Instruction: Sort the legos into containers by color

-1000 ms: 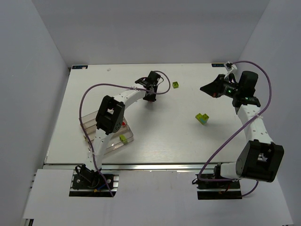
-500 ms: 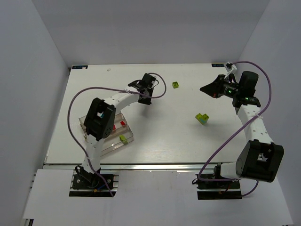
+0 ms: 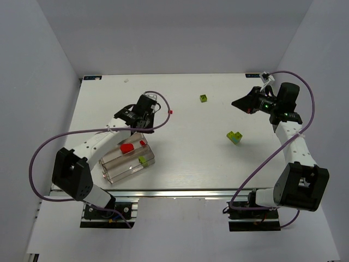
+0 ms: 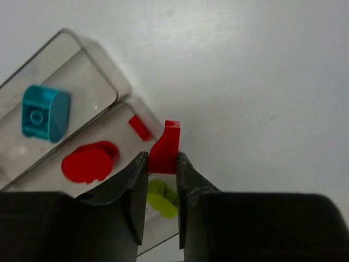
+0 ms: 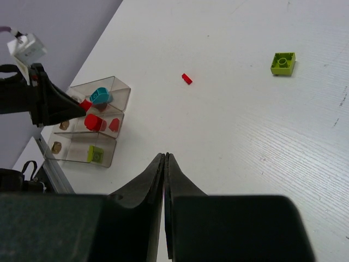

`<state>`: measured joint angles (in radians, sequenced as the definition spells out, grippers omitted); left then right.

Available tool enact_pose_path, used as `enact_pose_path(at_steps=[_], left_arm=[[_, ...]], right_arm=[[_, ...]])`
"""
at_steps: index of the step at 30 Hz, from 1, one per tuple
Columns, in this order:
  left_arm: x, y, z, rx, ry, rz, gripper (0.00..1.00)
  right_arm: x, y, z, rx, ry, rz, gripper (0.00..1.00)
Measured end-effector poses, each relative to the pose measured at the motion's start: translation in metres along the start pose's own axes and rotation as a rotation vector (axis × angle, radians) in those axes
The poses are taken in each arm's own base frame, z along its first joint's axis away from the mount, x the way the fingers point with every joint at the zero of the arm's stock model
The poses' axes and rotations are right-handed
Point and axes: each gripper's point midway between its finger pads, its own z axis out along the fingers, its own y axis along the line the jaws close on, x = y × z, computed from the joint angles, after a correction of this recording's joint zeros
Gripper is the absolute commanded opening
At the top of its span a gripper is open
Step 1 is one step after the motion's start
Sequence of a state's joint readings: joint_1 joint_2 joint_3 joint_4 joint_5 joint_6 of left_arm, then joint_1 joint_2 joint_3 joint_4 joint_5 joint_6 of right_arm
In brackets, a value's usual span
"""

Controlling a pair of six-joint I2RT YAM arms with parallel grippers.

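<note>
Left hand pinches a tiny red brick by its flat sides, up close by the containers. Light, hard, slick plastic, so I'd guess it squirts out easily. Right hand is clenched, empty, above the desk.

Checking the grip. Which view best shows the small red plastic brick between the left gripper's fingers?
Left wrist: the small red plastic brick sits close and centred, pinched by the left gripper. Right wrist shows it only as a distant red speck at that gripper's tip; top external does not show it clearly.
</note>
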<state>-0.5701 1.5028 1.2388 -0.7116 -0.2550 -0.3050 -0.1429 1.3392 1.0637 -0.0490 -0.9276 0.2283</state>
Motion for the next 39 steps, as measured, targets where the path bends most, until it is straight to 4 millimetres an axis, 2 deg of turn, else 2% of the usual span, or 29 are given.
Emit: enact_pose_path(at_steps=[6,9,10,13,14,16,20,22,23,24,25,27,29,31,32,33,34,35,37,39], left_arm=[[0.056,0.034,0.001,-0.145,0.145,0.003,0.10],[0.072,0.046,-0.001,-0.197,0.183,0.003,0.12],[0.074,0.049,-0.002,-0.211,0.187,0.001,0.26],[0.073,0.053,-0.002,-0.234,0.181,-0.006,0.50],[0.073,0.054,-0.002,-0.242,0.180,-0.008,0.62],[0.074,0.056,0.000,-0.259,0.182,-0.010,0.69],[0.076,0.060,0.006,-0.295,0.199,-0.001,0.69],[0.075,0.061,0.009,-0.308,0.205,0.004,0.64],[0.072,0.061,0.009,-0.309,0.203,0.003,0.36],[0.068,0.059,0.009,-0.305,0.192,-0.005,0.17],[0.062,0.055,0.009,-0.285,0.180,-0.008,0.02],[0.043,0.040,0.011,-0.204,0.134,-0.019,0.00],[0.017,0.016,0.010,-0.083,0.076,-0.039,0.00],[-0.018,-0.011,0.007,0.034,0.015,-0.057,0.26],[-0.037,-0.023,0.008,0.080,-0.010,-0.062,0.39],[-0.062,-0.038,0.011,0.127,-0.049,-0.072,0.60],[-0.074,-0.047,0.016,0.156,-0.065,-0.075,0.66],[-0.092,-0.058,0.027,0.170,-0.074,-0.081,0.71],[-0.110,-0.073,0.055,0.180,-0.071,-0.113,0.72],[-0.105,-0.081,0.088,0.160,-0.016,-0.151,0.73]], right_arm=[[0.001,0.002,0.000,-0.010,0.002,0.000,0.08],[0.002,0.002,0.000,-0.015,0.005,0.003,0.08],[0.003,0.002,0.000,-0.016,0.006,0.005,0.09],[0.006,0.001,0.000,-0.017,0.012,0.013,0.12],[0.006,0.001,0.000,-0.017,0.012,0.014,0.14],[0.006,0.002,0.000,-0.020,0.012,0.013,0.16],[0.007,0.004,0.000,-0.029,0.014,0.012,0.18],[0.007,0.004,0.000,-0.034,0.016,0.012,0.19],[0.007,0.005,0.000,-0.036,0.016,0.010,0.19],[0.007,0.005,0.000,-0.039,0.016,0.007,0.18],[0.007,0.005,0.000,-0.041,0.017,0.003,0.16],[0.007,0.006,0.000,-0.048,0.018,-0.018,0.05],[0.008,0.006,0.000,-0.050,0.019,-0.034,0.00],[0.009,0.005,0.001,-0.048,0.021,-0.058,0.01],[0.009,0.004,0.002,-0.045,0.022,-0.068,0.09],[0.010,0.003,0.003,-0.040,0.024,-0.080,0.20],[0.011,0.002,0.004,-0.031,0.028,-0.087,0.44],[0.012,0.001,0.004,-0.024,0.032,-0.090,0.51],[0.014,0.000,0.006,-0.015,0.044,-0.116,0.55],[0.015,-0.001,0.007,-0.007,0.054,-0.125,0.56]])
